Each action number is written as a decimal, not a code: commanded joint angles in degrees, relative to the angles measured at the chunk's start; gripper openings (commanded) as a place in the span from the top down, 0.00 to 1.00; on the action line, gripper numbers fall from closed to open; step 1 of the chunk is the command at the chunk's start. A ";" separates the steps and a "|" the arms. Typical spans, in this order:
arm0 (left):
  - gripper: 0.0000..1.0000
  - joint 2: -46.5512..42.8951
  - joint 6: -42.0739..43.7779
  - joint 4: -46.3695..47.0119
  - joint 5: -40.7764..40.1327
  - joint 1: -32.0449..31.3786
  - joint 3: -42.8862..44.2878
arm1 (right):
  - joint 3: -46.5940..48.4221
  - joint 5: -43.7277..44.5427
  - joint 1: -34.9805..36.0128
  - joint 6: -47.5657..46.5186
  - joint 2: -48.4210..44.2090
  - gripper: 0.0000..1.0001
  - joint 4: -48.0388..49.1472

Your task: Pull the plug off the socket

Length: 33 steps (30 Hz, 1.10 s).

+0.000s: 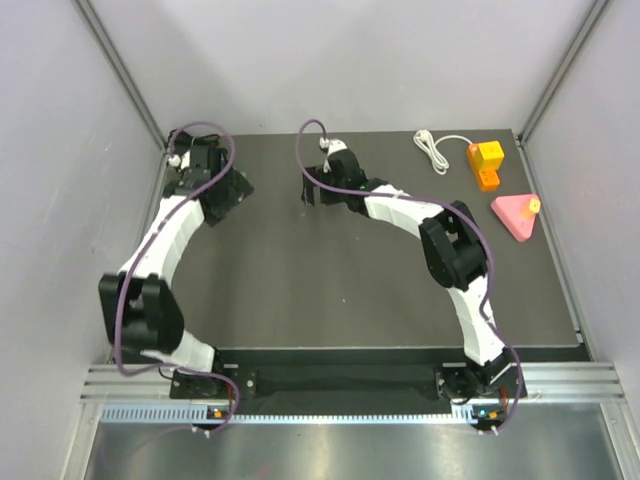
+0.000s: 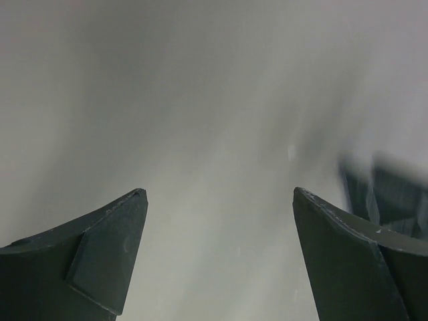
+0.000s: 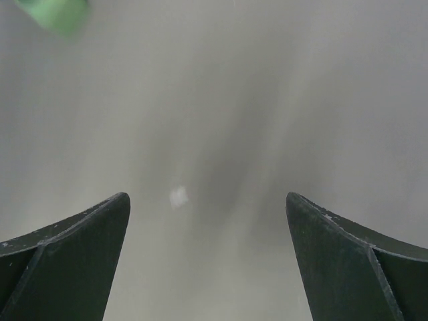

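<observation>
Top view, left arm: I see it stretched to the far left corner of the table point(image 1: 300, 290), with the left gripper point(image 1: 222, 192) close to the wall. I cannot tell its jaws from up here.
Top view, right arm: it arcs to the far middle of the table, right gripper point(image 1: 318, 190) low over the dark surface.
Top view, socket: the orange and yellow socket block point(image 1: 486, 164) sits in the far right corner, well apart from both grippers.
Top view, plug: a white cable point(image 1: 432, 148) lies coiled just left of the block and runs to it. The plug itself is too small for me to make out.
Top view, other: a pink triangular block point(image 1: 514, 217) lies near the socket block.
Left wrist, fingers point(image 2: 100, 261): spread wide, with only blurred grey between them.
Left wrist, right edge: a dark blur point(image 2: 391, 197) I cannot identify.
Right wrist, fingers point(image 3: 73, 254): spread wide too, over blurred grey.
Right wrist, top left: a green blur point(image 3: 53, 13), unidentifiable.
</observation>
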 commanded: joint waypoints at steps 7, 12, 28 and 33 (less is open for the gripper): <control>0.02 23.49 3.75 -0.50 -7.77 5.20 27.00 | -18.44 -3.92 0.91 -2.43 -16.44 0.00 1.79; 0.02 36.23 4.11 -5.77 -11.73 5.65 41.61 | -21.19 -4.10 1.00 -2.79 -19.96 0.00 2.31; 0.02 48.64 -1.43 -4.03 -17.80 7.58 52.80 | -21.89 -2.96 -0.23 -3.14 -21.55 0.00 6.10; 0.02 50.58 0.32 -1.04 -19.65 7.58 52.72 | -21.80 -3.22 -0.76 -2.96 -20.41 0.00 6.01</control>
